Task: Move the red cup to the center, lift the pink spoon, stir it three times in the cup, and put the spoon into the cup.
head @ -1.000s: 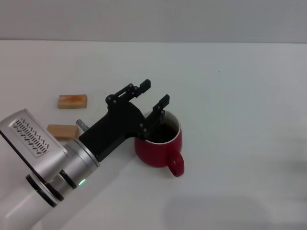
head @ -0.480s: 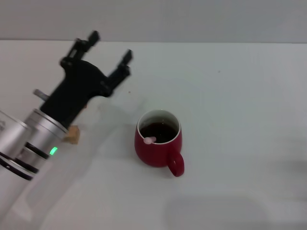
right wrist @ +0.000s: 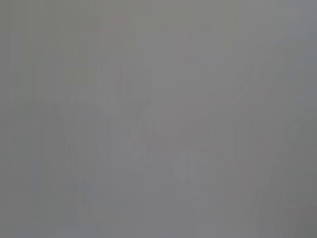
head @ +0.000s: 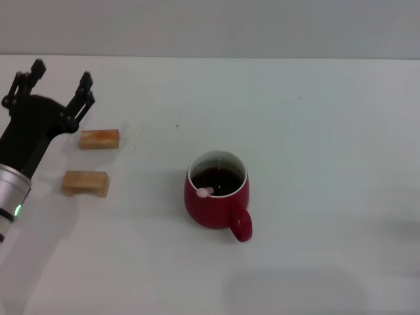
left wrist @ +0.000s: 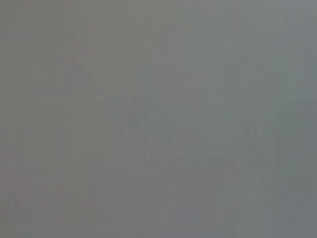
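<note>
Red cup (head: pixel 216 197) sits mid-table with the pink spoon (head: pixel 205 192) now resting inside it, while the left gripper (head: pixel 58 85), fingers spread and empty, has pulled far away past two wooden blocks (head: pixel 99 138), suggesting the task is essentially complete.

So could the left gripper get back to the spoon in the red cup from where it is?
Probably yes: the left gripper is open, and only two low wooden blocks separate it from the cup, where the spoon leans.

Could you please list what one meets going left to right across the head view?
left gripper → lower wooden block → upper wooden block → pink spoon → red cup
</note>
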`<state>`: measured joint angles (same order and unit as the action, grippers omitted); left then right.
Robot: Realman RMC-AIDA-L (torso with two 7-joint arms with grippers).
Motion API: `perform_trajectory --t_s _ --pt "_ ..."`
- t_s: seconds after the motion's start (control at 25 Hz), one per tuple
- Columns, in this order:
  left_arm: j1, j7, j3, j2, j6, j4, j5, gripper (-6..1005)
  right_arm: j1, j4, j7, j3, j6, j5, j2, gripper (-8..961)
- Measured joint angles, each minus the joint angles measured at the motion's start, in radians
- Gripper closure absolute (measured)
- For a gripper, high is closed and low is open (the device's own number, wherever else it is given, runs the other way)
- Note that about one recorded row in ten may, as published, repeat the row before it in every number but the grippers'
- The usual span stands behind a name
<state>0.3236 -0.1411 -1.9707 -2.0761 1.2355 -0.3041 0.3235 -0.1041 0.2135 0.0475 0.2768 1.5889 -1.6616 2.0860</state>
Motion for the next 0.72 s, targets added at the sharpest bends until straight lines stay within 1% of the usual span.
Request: perform_trajectory --t_s 0.2,0.44,0.72 --pt "-0.005 0.0 -0.024 -0.003 -0.031 0.029 0.017 185 0.007 -0.001 0.0 0.0 0.068 0.0 -0.003 213" --pt "-0.017 -0.001 -0.051 -0.003 -0.035 0.03 0.019 184 0.007 -0.002 0.004 0.0 0.082 -0.003 -0.005 213" --pt "-0.035 0.003 -0.053 -0.002 -0.032 0.023 0.022 184 0.003 -0.012 0.003 0.012 0.1 0.001 -0.005 212"
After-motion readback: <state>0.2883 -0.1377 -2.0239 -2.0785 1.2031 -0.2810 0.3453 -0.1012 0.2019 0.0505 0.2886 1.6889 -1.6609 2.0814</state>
